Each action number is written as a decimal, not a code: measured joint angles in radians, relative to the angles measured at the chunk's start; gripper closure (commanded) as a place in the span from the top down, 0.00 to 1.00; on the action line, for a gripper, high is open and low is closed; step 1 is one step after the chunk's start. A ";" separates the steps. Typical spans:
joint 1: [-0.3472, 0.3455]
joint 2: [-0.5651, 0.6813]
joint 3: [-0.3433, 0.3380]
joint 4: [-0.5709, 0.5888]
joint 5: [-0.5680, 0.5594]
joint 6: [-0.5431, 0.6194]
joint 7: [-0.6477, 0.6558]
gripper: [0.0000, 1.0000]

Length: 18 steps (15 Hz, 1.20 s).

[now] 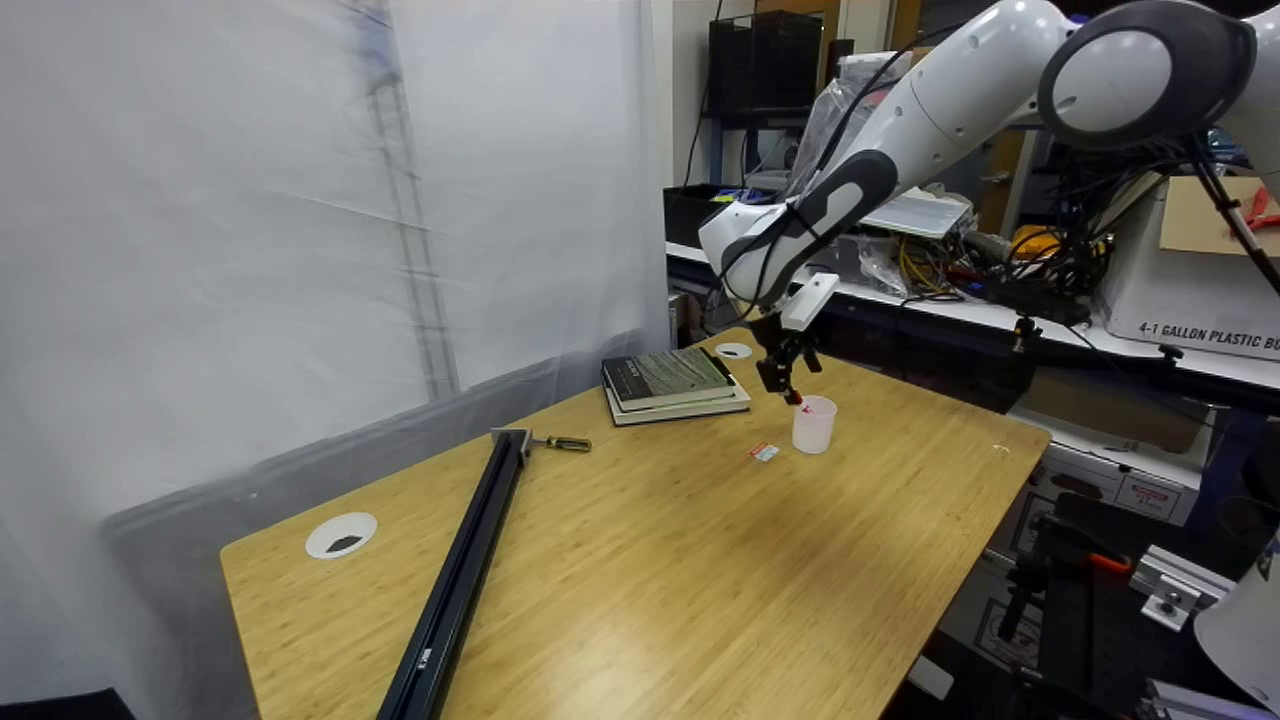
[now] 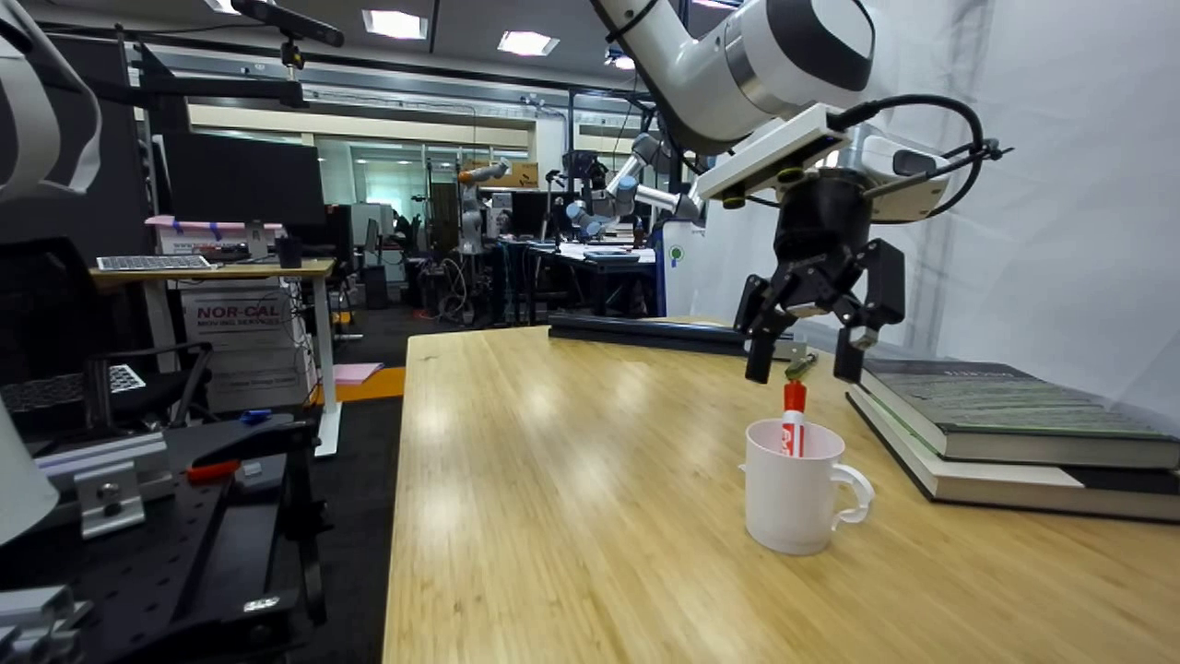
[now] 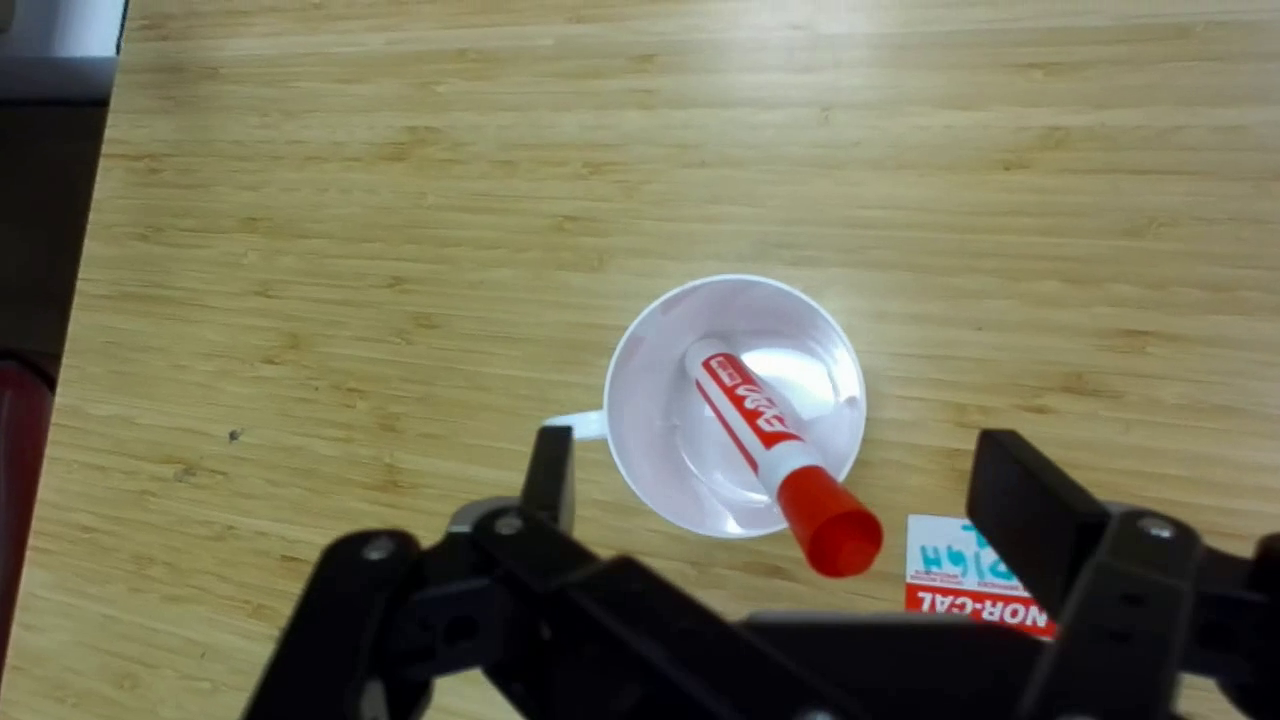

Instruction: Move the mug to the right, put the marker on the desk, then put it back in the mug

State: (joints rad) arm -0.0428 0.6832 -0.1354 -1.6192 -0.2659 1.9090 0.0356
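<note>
- Wood-grained surface, spread across the centre and bottom of the frame in an exterior view; bears all the objects noted here.
- Black bar, lower left of that frame, lying flat. Probably set aside so it stays out of the work.
- Stacked books, two, flat, right side of the frame in an exterior view. Likely parked there for the same reason.
- Claw, right of centre, pointing down. Jaws spread wide, nothing gripped. Judged: held wide to straddle something slim, either poised to pick or done with letting go; cannot tell which.
- White mug, lower right of the frame, upright beneath the claw, handle toward the right edge. Mouth-up, it serves as the holder. Wrist view looks straight in: a single thing inside, the marker.
- Marker, slanting from upper left to lower right across the mug's mouth in the wrist view. White end down inside, red cap sticking out past the rim, which it seems to lean on. That lean should leave the cap easy to reach. Apart from both jaws in this view.
- Printed label, lower right in the wrist view, just beside the mug, partly hidden by the claw. Purpose unclear; perhaps a place mark.
</note>
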 measured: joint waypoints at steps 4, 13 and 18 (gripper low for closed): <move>-0.003 0.033 -0.008 0.001 0.000 0.007 0.000 1.00; -0.002 0.039 -0.012 0.001 -0.001 0.022 0.001 1.00; -0.001 0.048 -0.012 0.023 -0.001 0.035 0.001 1.00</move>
State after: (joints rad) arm -0.0433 0.7317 -0.1474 -1.5962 -0.2671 1.9436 0.0366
